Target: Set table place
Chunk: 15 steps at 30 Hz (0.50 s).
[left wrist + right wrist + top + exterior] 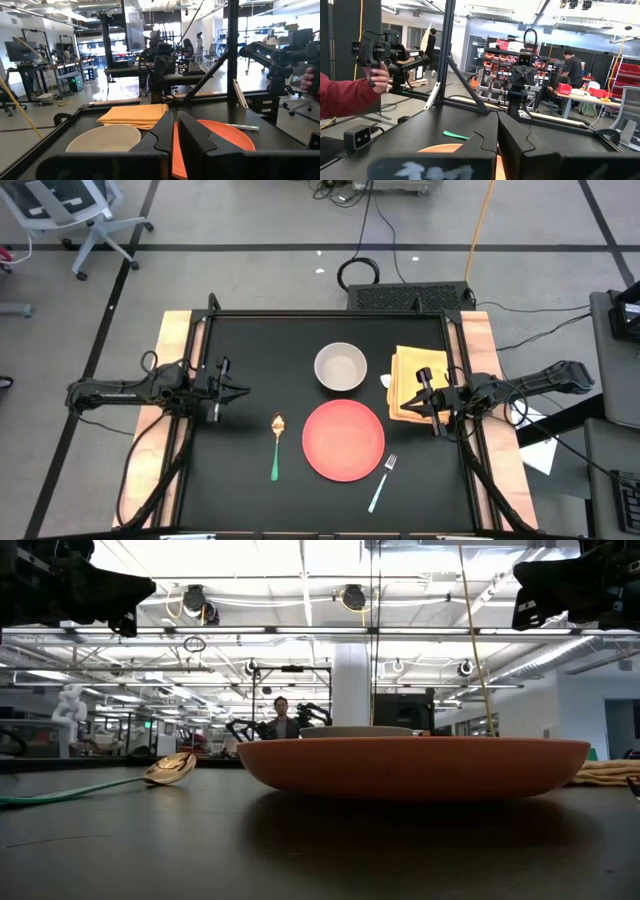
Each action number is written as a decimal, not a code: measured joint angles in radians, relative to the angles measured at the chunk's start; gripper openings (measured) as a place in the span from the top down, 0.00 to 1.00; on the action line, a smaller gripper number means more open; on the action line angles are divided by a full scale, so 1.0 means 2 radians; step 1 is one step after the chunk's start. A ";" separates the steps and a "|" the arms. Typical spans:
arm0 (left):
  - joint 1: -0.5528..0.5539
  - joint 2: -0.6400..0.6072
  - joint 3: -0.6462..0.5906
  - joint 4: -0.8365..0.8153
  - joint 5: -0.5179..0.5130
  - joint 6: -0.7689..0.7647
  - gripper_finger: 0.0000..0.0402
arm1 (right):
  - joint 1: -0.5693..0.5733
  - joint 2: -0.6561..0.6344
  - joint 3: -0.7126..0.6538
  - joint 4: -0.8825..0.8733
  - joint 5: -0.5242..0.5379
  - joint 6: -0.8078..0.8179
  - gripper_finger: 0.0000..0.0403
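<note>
My left gripper [243,392] hovers closed at the table's [250,340] nine o'clock; my right gripper [412,394] (empty too) is closed at three. Plate [343,440] lies centre-front, toward six.

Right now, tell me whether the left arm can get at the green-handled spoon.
Probably yes. The left gripper, shut, hovers above the table's left side; the spoon lies close by on bare tabletop, with nothing between them. The plate sits beyond the spoon.
</note>
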 joint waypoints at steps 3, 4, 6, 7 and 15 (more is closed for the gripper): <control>0.000 0.000 0.000 0.004 0.000 -0.002 0.92 | 0.000 0.000 0.000 0.000 0.000 0.000 1.00; 0.000 0.000 0.000 0.013 0.000 -0.003 0.92 | 0.000 0.000 0.000 0.000 0.000 0.000 1.00; 0.000 0.000 0.000 0.029 0.000 0.000 0.92 | 0.000 0.000 0.000 0.000 0.000 0.000 1.00; 0.000 0.000 0.000 0.033 0.000 -0.001 0.92 | 0.000 0.000 0.000 0.000 0.000 0.000 1.00; 0.000 0.000 0.000 0.039 0.000 0.001 0.92 | 0.000 0.000 0.000 0.000 0.000 0.000 1.00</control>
